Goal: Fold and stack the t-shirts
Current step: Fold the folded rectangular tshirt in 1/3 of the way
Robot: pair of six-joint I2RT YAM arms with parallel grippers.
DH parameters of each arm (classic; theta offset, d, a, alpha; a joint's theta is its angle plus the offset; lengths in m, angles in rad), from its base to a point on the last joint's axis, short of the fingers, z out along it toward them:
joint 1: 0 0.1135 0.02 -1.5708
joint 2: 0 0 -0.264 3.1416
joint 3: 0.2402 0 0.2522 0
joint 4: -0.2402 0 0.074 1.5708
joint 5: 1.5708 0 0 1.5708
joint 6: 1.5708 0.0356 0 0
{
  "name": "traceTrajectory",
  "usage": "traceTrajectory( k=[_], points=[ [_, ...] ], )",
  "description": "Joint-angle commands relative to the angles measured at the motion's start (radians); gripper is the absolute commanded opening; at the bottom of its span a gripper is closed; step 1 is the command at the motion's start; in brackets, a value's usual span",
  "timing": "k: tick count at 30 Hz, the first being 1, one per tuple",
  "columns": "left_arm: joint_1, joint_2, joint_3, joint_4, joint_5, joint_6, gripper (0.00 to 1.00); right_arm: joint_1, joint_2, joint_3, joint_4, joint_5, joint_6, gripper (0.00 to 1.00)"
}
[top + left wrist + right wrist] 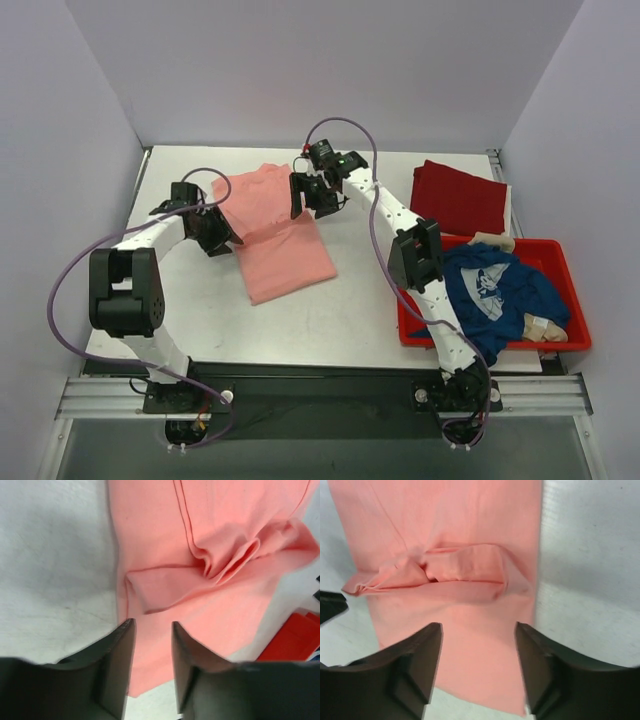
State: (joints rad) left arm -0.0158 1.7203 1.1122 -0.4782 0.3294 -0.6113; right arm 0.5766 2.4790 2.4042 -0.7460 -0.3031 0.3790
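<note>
A salmon-pink t-shirt (275,225) lies on the table as a long folded strip, with a bunched ridge across its middle (220,562) (460,572). My left gripper (222,232) hovers at the strip's left edge, open, with nothing between its fingers (153,625). At the strip's right side my right gripper (305,195) hangs open over the cloth, also empty (478,627). A dark red t-shirt (460,197) lies folded at the back right. The navy blue t-shirt (495,285) sits crumpled in the tub.
The red plastic tub (578,305) stands at the right front, and its corner shows in the left wrist view (295,640). Beige cloth (545,327) lies in it beside the navy shirt. Grey walls close in the back and both sides.
</note>
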Motion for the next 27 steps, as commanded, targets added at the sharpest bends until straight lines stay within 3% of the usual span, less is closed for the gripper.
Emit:
traceTrajectory(
  k=[1,3,8,14,22,27],
  points=[
    [0.048,0.002,0.066,0.084,-0.004,0.002,0.56,-0.018,0.023,0.049,0.053,-0.053,0.011,0.71],
    [0.05,-0.022,0.072,0.099,-0.018,0.004,0.65,-0.027,0.011,0.047,0.077,-0.065,0.012,0.84],
    [0.048,-0.091,0.039,0.108,-0.024,0.012,0.7,-0.046,-0.099,-0.087,0.112,-0.057,-0.011,0.88],
    [0.025,-0.203,-0.118,0.107,0.01,0.041,0.68,-0.063,-0.261,-0.328,0.138,-0.088,-0.055,0.82],
    [-0.094,-0.31,-0.271,0.075,-0.012,0.036,0.67,-0.061,-0.396,-0.689,0.172,-0.146,-0.069,0.69],
    [-0.153,-0.355,-0.34,0.064,-0.035,-0.002,0.67,-0.06,-0.434,-0.803,0.211,-0.162,-0.061,0.61]
  ],
)
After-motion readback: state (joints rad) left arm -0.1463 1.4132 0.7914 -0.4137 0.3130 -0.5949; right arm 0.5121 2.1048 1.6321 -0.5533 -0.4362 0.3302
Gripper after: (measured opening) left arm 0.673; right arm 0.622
